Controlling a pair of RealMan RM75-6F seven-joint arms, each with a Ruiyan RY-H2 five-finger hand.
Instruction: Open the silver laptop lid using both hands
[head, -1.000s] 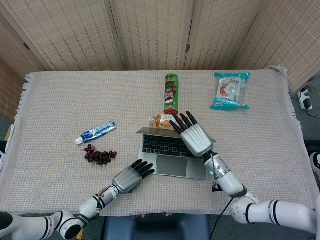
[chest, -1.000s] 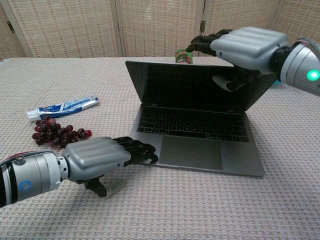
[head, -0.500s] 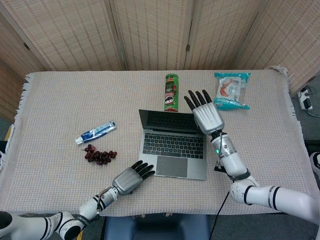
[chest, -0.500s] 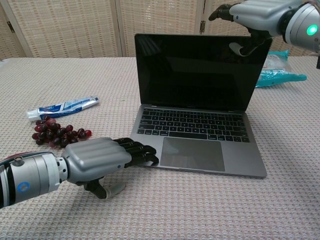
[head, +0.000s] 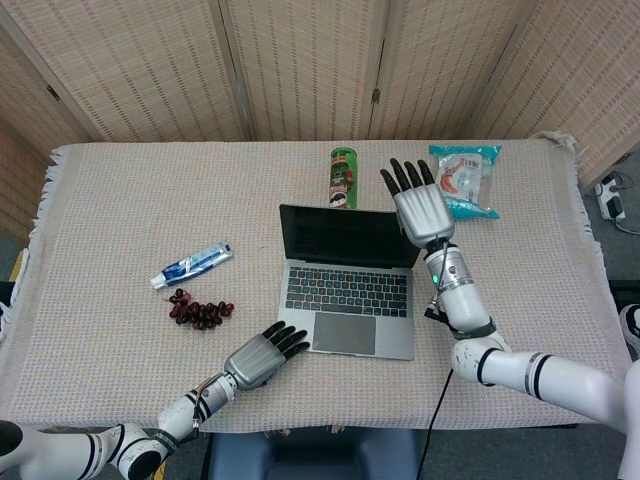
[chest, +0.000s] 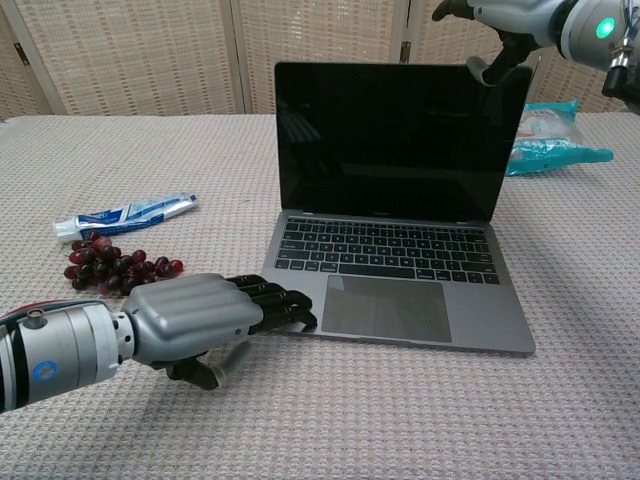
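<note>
The silver laptop (head: 348, 318) stands open in the middle of the table, its dark screen (chest: 398, 140) close to upright. My left hand (head: 262, 357) lies flat on the cloth, its dark fingertips (chest: 285, 303) pressing the base's front left corner. At the lid's top right corner is my right hand (head: 421, 206), fingers stretched out past the edge. In the chest view this right hand (chest: 520, 18) is cut by the top of the frame and its thumb touches that corner. Neither hand grips anything.
A green chip can (head: 343, 178) lies just behind the lid. A teal snack bag (head: 468, 185) lies at the back right. A toothpaste tube (head: 192, 265) and a bunch of grapes (head: 200, 312) lie left of the laptop, near my left hand.
The lid has swung from low and half open to near upright. My right hand rose and moved back with its top edge. My left hand stayed on the base corner.
</note>
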